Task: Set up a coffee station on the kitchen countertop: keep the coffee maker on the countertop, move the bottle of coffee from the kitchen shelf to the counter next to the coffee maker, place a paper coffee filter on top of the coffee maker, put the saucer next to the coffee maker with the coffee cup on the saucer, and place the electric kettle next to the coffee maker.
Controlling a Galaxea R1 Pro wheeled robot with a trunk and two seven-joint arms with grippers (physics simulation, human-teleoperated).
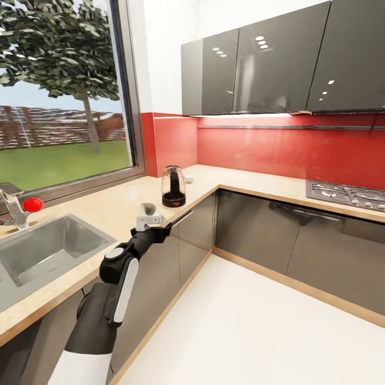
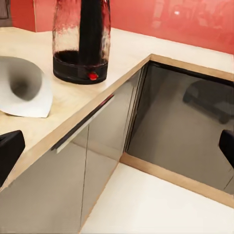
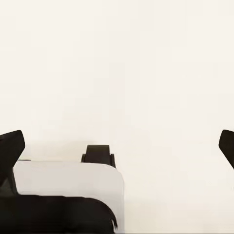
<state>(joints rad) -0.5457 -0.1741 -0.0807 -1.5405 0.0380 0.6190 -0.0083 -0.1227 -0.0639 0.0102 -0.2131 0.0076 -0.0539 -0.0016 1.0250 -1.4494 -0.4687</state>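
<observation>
Left gripper point(image 1: 159, 231) at the near edge of the light wood-coloured countertop point(image 1: 115, 206), fingers spread wide, nothing between them; in the left wrist view its black fingertips point(image 2: 9, 151) sit at opposite frame edges. Rounded clear glass electric kettle with black base and red switch point(image 1: 174, 186) stands upright near the counter's inner corner, just beyond the gripper. A white cone-shaped object point(image 1: 148, 213) lies on its side on the counter between gripper and kettle, touching neither. Right gripper point(image 3: 119, 146) over the plain pale floor, fingers spread apart, empty. Steel sink point(image 1: 40, 251) at near left, gas hob point(image 1: 347, 194) at far right.
</observation>
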